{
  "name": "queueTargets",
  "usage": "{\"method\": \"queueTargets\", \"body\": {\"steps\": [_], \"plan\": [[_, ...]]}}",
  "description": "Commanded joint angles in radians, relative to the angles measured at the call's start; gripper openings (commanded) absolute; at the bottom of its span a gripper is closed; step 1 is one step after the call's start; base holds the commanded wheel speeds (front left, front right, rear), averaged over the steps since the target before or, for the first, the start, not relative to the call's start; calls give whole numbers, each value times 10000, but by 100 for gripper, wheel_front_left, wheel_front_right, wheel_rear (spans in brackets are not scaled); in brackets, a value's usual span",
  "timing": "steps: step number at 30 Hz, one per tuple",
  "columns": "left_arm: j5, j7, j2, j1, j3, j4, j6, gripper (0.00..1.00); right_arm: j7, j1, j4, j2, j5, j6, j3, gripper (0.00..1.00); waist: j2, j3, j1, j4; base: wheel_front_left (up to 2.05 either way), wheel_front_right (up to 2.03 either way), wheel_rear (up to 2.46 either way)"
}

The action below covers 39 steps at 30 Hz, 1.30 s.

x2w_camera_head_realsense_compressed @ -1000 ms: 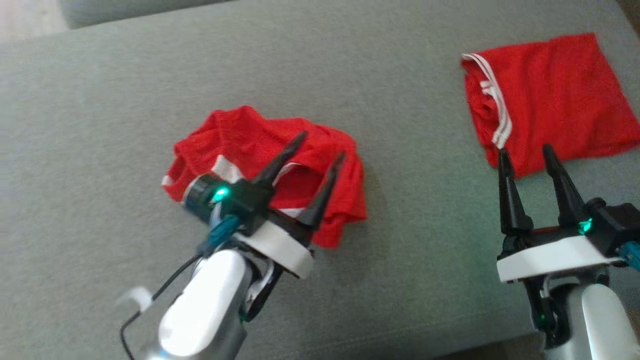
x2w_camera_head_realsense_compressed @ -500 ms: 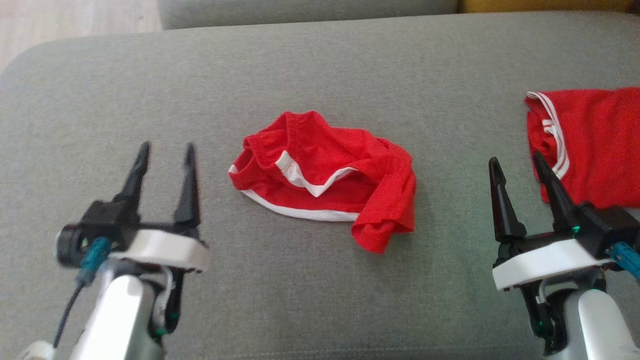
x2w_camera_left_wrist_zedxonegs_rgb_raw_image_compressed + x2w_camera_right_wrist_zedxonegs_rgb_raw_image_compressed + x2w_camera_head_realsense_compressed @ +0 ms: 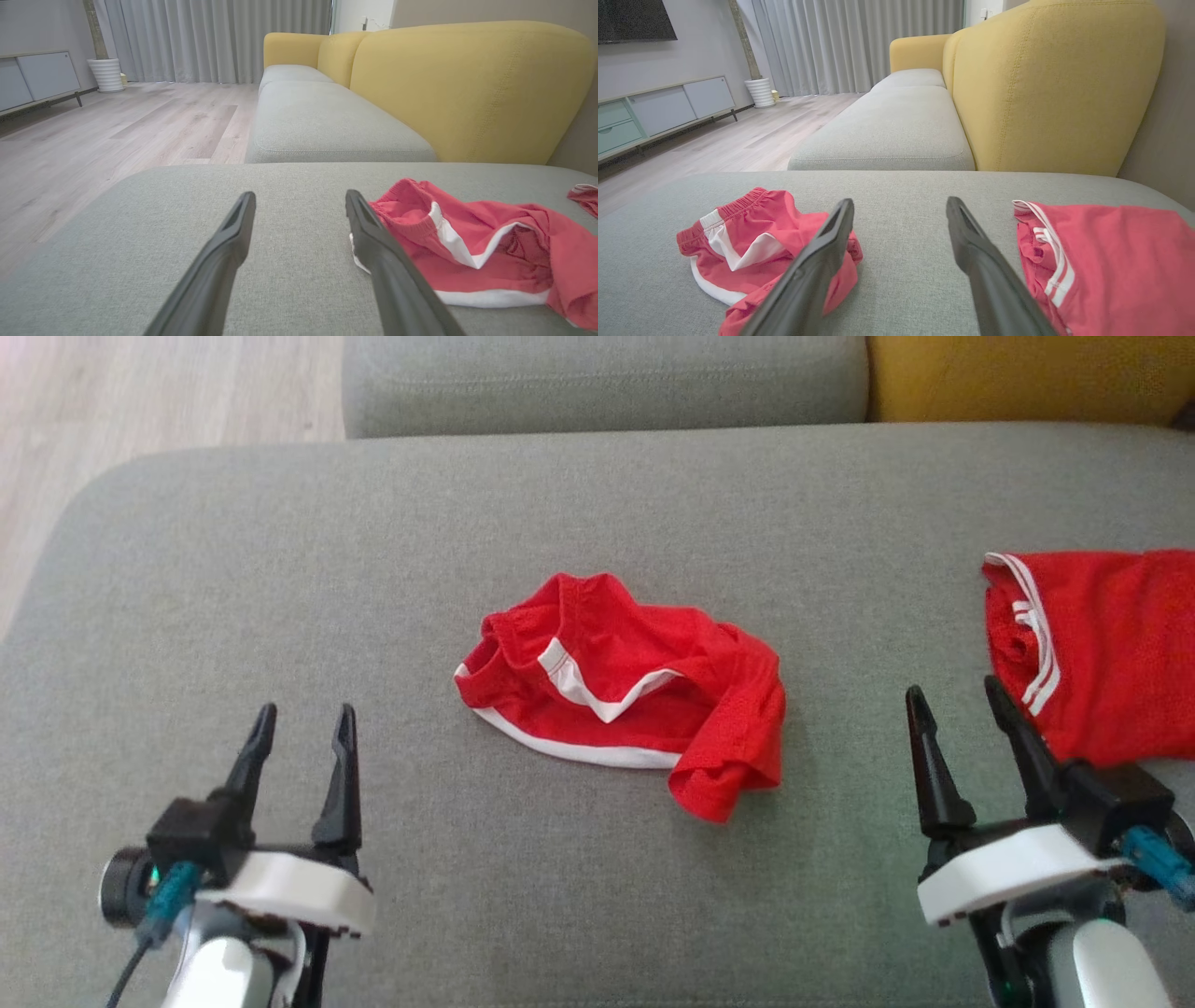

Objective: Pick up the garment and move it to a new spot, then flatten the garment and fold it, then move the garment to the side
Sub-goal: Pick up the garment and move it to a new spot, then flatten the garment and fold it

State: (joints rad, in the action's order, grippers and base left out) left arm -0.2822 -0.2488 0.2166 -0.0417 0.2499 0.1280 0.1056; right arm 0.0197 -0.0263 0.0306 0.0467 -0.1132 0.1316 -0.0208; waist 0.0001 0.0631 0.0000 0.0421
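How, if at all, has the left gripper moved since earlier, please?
Yes: the left gripper was over the crumpled shorts; now it sits left of them.

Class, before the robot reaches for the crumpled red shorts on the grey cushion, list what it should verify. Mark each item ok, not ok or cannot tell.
1. Left gripper, fingers apart, nothing between them: ok.
2. Right gripper, fingers apart, nothing between them: ok.
3. Crumpled shorts lying free of both grippers: ok.
4. Shorts flattened: not ok, they are bunched, with one leg folded over.
5. Bare grey cushion beside the shorts for a new spot: ok.
6. Right gripper clear of the folded red garment: cannot tell; one finger overlaps its edge in the head view.
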Motion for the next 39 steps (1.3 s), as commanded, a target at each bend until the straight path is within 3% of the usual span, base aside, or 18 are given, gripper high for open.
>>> {"method": "queueTargets", "body": {"steps": [1,10,39], "plan": [[91,-40,274,-278,-309,-383,0,100,47,162,352,35,36,-9,-213,100,-1,-119,0,-31,0,0,0],[164,207,391,261,-99,-708,113,100,200,-284,527,35,5,-9,-150,100,-1,-543,0,-62,0,0,0],[97,230,500,224,38,-942,328,100,295,-245,659,35,0,-9,-214,100,-1,-361,0,-116,0,0,0]]}}
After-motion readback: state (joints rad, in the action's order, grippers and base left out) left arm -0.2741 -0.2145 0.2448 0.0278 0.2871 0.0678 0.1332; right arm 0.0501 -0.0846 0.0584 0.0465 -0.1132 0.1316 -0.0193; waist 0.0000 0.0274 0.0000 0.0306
